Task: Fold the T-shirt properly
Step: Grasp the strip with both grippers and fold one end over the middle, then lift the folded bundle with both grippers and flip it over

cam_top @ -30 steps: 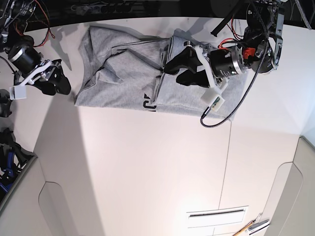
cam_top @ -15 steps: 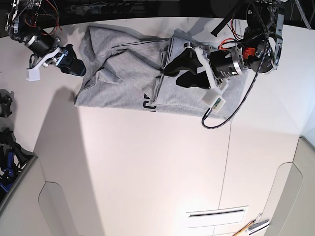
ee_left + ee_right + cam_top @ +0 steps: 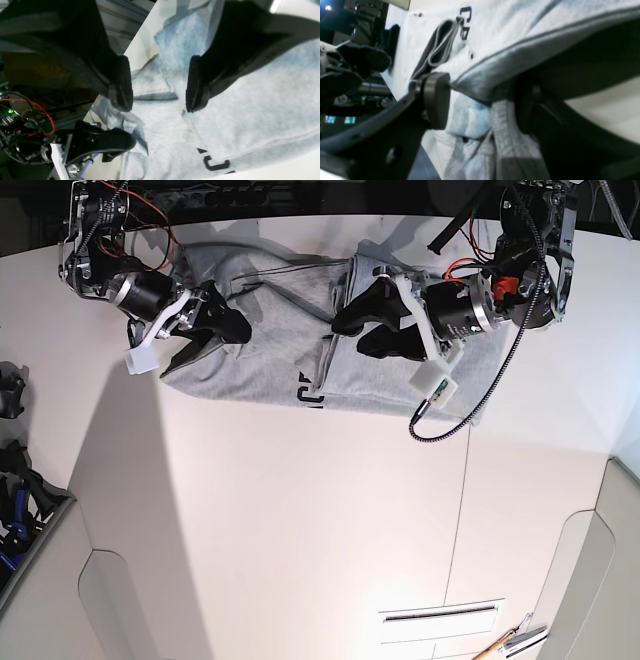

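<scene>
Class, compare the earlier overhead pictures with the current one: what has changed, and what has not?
The right gripper swung in from the bare table onto the heather-grey cotton T-shirt; its open jaws now straddle a raised edge fold. The left gripper stayed hovering open over the shirt's middle.

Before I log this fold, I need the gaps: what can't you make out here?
- T-shirt lettering: mostly folded under in every view.
- Right gripper: wrist view too blurred to tell whether the hem is pinched.
- Left gripper: its fingers hide cloth beneath.
</scene>
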Motion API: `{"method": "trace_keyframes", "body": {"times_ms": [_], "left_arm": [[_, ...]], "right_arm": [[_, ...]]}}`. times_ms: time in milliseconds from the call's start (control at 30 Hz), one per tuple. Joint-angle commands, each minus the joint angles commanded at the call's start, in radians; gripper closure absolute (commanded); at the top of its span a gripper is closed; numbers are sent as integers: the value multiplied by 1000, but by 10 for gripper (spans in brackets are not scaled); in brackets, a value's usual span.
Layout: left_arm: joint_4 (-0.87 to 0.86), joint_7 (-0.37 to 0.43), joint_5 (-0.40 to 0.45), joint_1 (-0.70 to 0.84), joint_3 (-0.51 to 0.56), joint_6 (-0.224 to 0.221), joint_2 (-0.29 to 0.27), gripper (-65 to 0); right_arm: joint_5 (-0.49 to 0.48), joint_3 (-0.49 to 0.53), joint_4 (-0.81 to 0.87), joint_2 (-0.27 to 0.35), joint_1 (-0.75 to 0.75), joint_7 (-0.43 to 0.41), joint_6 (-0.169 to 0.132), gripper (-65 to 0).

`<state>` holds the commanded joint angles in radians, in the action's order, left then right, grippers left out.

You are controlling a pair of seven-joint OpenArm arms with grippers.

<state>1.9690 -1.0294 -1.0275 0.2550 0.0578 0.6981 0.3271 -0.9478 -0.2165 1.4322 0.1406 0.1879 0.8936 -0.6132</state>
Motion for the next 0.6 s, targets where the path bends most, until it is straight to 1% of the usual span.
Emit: {"method": "trace_keyframes", "body": {"times_ms": [33, 67, 133, 167, 267, 333, 400, 500, 600], "left_arm": [[0, 0, 0, 0, 0, 0, 0, -343], [0, 0, 0, 0, 0, 0, 0, -343], [0, 0, 1, -10, -2, 0, 1, -343], [1, 0, 0, -23, -10, 0, 0, -343], [2, 0, 0, -58, -60, 0, 0, -343], [2, -1, 1, -61, -113, 0, 1, -343], [2, -27, 2, -58, -166, 0, 1, -343], [1, -60, 1, -37, -241, 0, 0, -343], [1, -59, 0, 15, -296, 0, 0, -343]], "right_arm": [[6, 0, 0, 0, -5, 0, 0, -334], [13, 0, 0, 0, -11, 0, 0, -255], [36, 0, 0, 0, -21, -15, -5, -30], [53, 0, 0, 0, -28, -26, -5, 0], [90, -4, 2, 3, -57, -33, -3, 0], [101, -13, 2, 28, -77, -32, -3, 0], [105, -39, 2, 70, -95, -32, -3, 0], [103, -100, 2, 150, -130, -32, -3, 0], [103, -145, 2, 241, -171, -28, -3, 0]]}}
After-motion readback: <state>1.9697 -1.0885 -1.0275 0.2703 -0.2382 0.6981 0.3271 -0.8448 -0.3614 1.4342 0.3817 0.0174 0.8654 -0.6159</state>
